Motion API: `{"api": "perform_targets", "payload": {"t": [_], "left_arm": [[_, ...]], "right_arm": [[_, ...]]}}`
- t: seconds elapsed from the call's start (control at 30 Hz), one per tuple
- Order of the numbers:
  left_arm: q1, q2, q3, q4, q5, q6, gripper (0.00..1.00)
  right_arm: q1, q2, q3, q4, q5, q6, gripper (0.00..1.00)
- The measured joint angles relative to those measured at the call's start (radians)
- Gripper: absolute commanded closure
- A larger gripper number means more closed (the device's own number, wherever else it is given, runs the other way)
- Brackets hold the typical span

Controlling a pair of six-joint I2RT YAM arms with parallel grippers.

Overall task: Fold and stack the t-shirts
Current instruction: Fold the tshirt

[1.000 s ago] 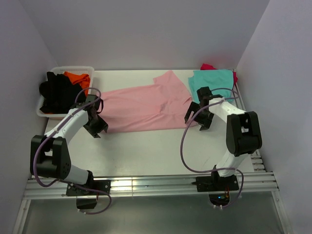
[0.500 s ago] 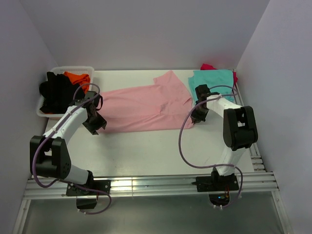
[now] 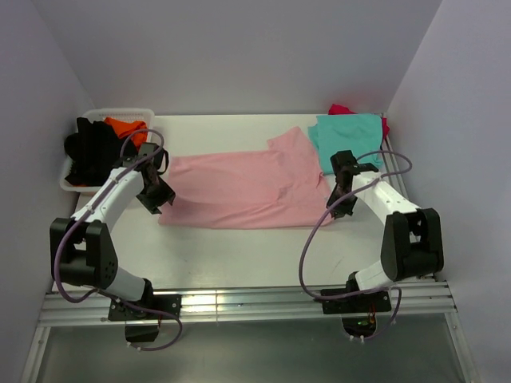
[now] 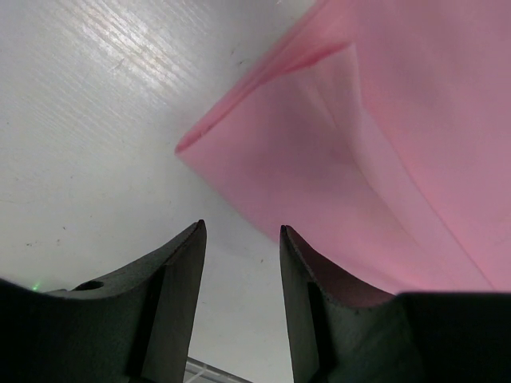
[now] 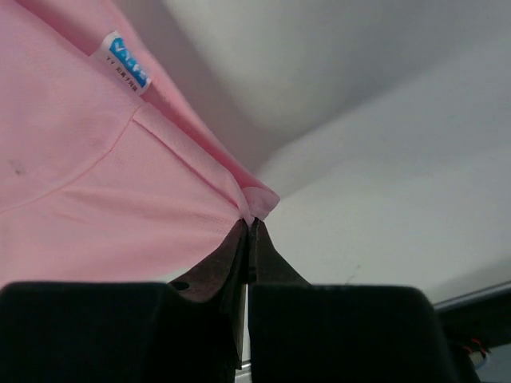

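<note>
A light pink t-shirt (image 3: 247, 190) lies spread across the middle of the table. My right gripper (image 3: 338, 201) is at its right edge, shut on a pinched fold of the pink cloth (image 5: 259, 203); the right wrist view shows the gripper (image 5: 251, 223) with no gap and a small blue tag (image 5: 126, 62) on the shirt. My left gripper (image 3: 160, 196) is at the shirt's left end, open. In the left wrist view the gripper (image 4: 239, 230) has bare table between its fingers, just short of the shirt's corner (image 4: 192, 144). A teal t-shirt (image 3: 348, 132) lies folded at the back right on a magenta one (image 3: 342, 109).
A white basket (image 3: 70, 185) at the back left holds a black t-shirt (image 3: 92, 150) and an orange t-shirt (image 3: 128, 126). Grey walls close in the table on three sides. A metal rail (image 3: 239, 305) runs along the near edge.
My right gripper shut on the pink shirt's right edge and pulled it right and nearer, so the shirt shifted right and lies flatter. My left gripper moved slightly farther back.
</note>
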State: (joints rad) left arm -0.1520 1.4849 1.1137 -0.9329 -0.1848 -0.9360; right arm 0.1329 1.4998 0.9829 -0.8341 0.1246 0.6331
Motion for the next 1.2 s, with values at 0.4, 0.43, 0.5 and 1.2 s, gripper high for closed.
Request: {"api": "perform_targets", "payload": {"t": [0.4, 0.43, 0.5, 1.2], "left_arm": [[0.001, 0.055, 0.075, 0.001, 0.004, 0.026, 0.52], [0.003, 0.065, 0.088, 0.000, 0.004, 0.030, 0.52], [0.005, 0.083, 0.110, 0.003, 0.005, 0.034, 0.52], [0.061, 0.586, 0.697, -0.004, 0.095, 0.082, 0.56]], "right_arm": [[-0.055, -0.118, -0.071, -0.176, 0.016, 0.047, 0.84], [-0.055, -0.132, -0.071, -0.189, 0.013, 0.052, 0.63], [-0.055, -0.160, -0.070, -0.215, 0.013, 0.064, 0.45], [-0.011, 0.807, 1.357, -0.223, -0.076, 0.046, 0.42]]}}
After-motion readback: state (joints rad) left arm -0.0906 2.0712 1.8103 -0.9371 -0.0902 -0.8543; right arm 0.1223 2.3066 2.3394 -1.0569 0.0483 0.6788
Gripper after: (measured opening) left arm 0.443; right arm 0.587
